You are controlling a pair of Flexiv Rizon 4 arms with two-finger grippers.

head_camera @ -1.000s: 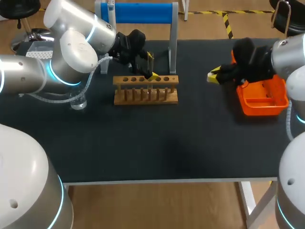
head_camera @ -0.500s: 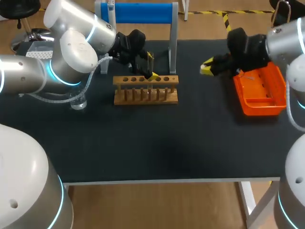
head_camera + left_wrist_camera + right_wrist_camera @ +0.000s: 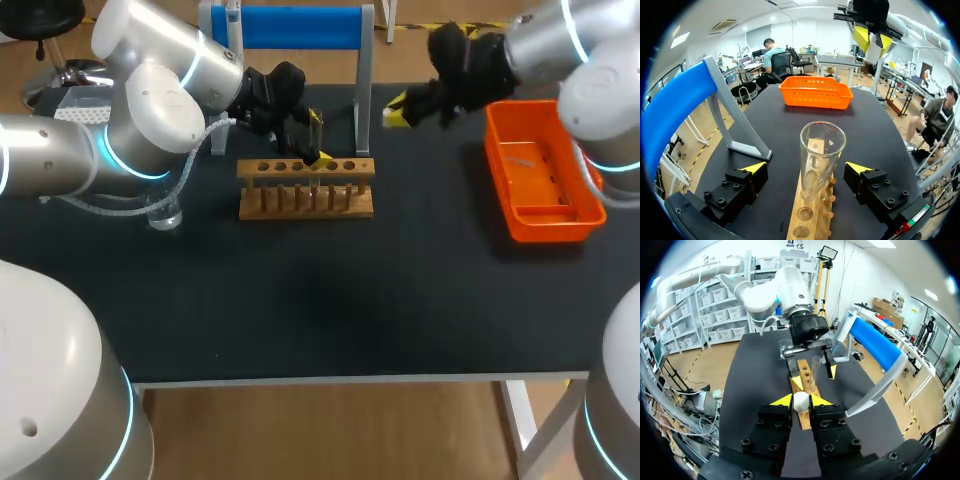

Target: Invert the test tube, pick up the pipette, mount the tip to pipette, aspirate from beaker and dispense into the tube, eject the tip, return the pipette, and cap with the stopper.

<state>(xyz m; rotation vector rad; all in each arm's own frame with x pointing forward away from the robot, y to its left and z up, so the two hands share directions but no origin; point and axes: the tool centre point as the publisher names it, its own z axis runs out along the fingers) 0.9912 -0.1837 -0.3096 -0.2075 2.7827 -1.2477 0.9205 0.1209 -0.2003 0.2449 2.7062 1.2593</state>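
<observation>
On the dark bench [image 3: 400, 290], the test tube [image 3: 821, 155] stands upright in the rack [image 3: 306, 188], between the wide-open fingers of the left claw [image 3: 806, 169]. The right claw [image 3: 397, 112], well apart, pinches the white stopper [image 3: 801, 401]; best to centre it over the tube's mouth, then press straight down.

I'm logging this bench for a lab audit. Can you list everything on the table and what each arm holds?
black table: one, under everything.
wooden test tube rack: one, tan, back left of centre.
clear glass test tube: one, upright in the rack.
blue-barred grey stand: one, behind the rack.
orange plastic tray: one, right side.
clear glass beaker: one, left of the rack.
white round stopper: one, held.
left gripper: open, either side of the tube.
right gripper: shut on the stopper.
</observation>
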